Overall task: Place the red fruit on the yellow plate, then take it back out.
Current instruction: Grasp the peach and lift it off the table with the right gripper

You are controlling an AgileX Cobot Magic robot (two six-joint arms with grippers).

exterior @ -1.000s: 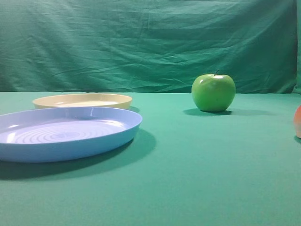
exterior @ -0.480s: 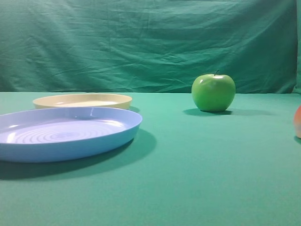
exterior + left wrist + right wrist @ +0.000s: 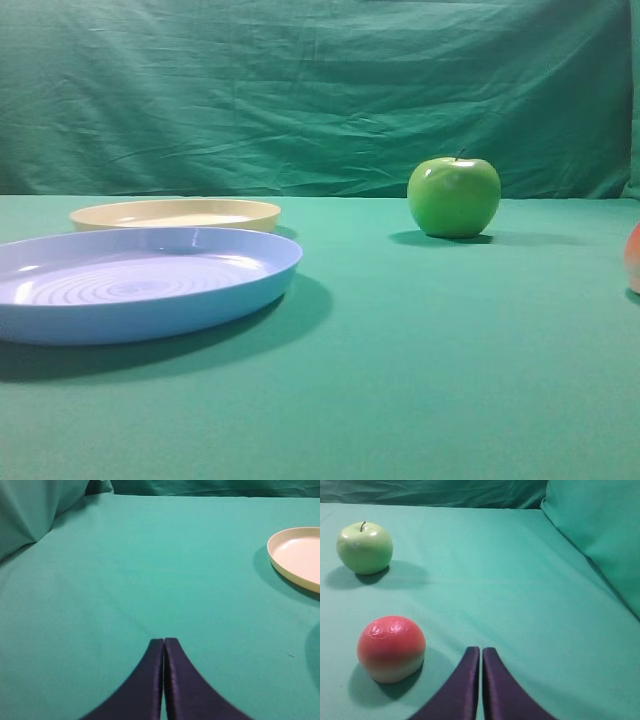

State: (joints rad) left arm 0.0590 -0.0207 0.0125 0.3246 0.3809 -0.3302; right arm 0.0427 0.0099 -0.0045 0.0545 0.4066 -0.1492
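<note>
The red fruit (image 3: 391, 648) rests on the green cloth, red on top and pale below; only a sliver of the red fruit (image 3: 633, 258) shows at the right edge of the exterior view. My right gripper (image 3: 481, 650) is shut and empty, just right of the fruit and apart from it. The yellow plate (image 3: 176, 214) lies at the back left, empty; the yellow plate (image 3: 298, 556) also sits at the right of the left wrist view. My left gripper (image 3: 163, 641) is shut with nothing in it, well left of that plate.
A larger light blue plate (image 3: 250, 275) with rings lies in front of the yellow one. A glossy green apple (image 3: 453, 196) stands at the back right, and the green apple (image 3: 364, 548) sits beyond the red fruit. Green cloth drapes behind the table.
</note>
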